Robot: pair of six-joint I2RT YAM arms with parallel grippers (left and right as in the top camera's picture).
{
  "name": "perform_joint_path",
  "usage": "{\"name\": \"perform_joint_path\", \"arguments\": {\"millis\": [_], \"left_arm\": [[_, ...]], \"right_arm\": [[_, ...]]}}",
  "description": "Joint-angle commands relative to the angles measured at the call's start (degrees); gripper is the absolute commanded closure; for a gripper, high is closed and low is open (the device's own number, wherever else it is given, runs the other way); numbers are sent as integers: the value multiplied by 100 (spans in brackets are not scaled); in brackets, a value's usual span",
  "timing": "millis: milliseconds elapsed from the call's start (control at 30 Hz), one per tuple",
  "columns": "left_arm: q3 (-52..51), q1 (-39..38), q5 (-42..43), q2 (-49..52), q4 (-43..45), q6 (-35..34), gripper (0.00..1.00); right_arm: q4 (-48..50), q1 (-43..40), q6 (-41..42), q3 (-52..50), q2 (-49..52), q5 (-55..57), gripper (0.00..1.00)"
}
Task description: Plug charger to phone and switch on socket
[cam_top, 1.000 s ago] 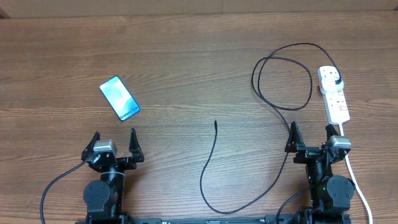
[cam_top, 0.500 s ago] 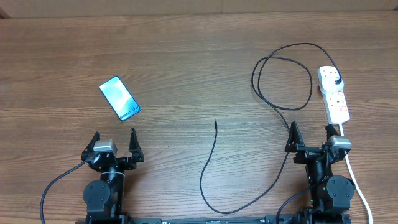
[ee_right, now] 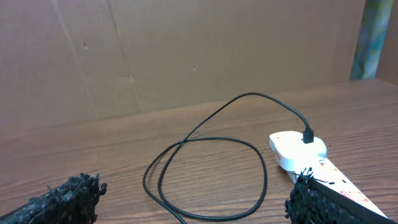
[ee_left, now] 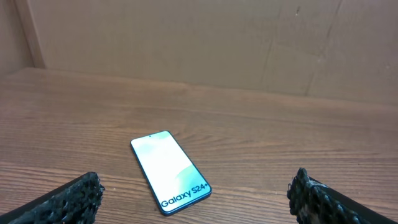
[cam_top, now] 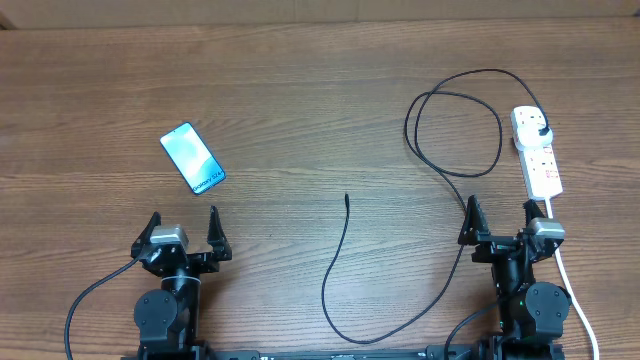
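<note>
1. left gripper (cam_top: 183, 218) at near table edge, jaws spread wide, nothing held; right gripper (cam_top: 500, 208) same, wide apart, empty
2. charger (cam_top: 323, 290) thin black cable curves along near edge between the arms, then runs up to free connector tip (cam_top: 346, 198) lying on bare table (cam_top: 300, 90), well apart from phone
3. phone (cam_top: 192, 158) flat, screen up, angled, just beyond left gripper
4. cable passes right gripper's left finger, makes a loop (cam_top: 455, 130) farther out
5. socket (cam_top: 540, 165) white strip, far right, beyond right gripper; black plug (cam_top: 541, 131) seated at its far end; white cord (cam_top: 570, 285) trails back toward near edge; switch position cannot tell
</note>
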Motion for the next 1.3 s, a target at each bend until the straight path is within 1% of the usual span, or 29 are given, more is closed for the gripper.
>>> {"name": "perform_joint_path", "arguments": {"millis": [0,333,800,967,1267], "left_arm": [[-20,31,52,-61,4,-61,0],[0,31,168,-61,-26,-59,0],[675,31,149,-59,-960,11,0],[1014,31,-61,-59,-1228,9,1],[1248,31,-83,-50,-1355,4,0]], "right_arm": [[35,37,20,-61,-63,13,0],[35,37,20,-61,-63,13,0],[35,37,20,-61,-63,13,0],[35,37,20,-61,-63,13,0],[35,37,20,-61,-63,13,0]]}}
